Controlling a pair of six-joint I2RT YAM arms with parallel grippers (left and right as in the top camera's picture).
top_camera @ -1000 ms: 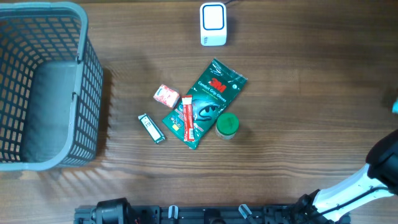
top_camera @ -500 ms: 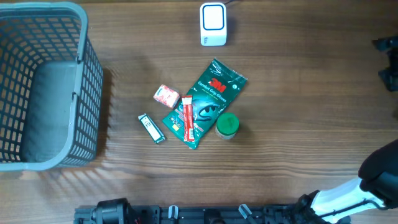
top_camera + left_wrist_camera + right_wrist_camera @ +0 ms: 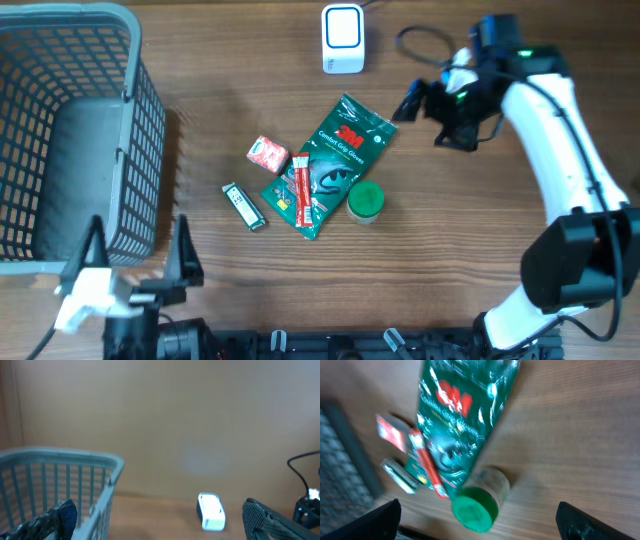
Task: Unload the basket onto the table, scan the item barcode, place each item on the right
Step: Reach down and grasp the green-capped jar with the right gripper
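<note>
Basket (image 3: 60, 150) far left. My left gripper (image 3: 138, 258) sits just beside it at the table's near edge, jaws wide open, empty. Mid-table: pink box (image 3: 267, 154), red stick (image 3: 301, 190) lying on the green 3M pack (image 3: 345, 145), green-lidded jar (image 3: 365, 200) touching the pack. Scanner (image 3: 342, 38) at the far edge. My right gripper (image 3: 432, 118) is spread wide, empty, just right of the pack.

Soft, even light is falling on the bench (image 3: 450, 250); the basket (image 3: 150, 150) is casting a faint shadow to its right. Motion blur is smearing the left side of the right wrist view.
</note>
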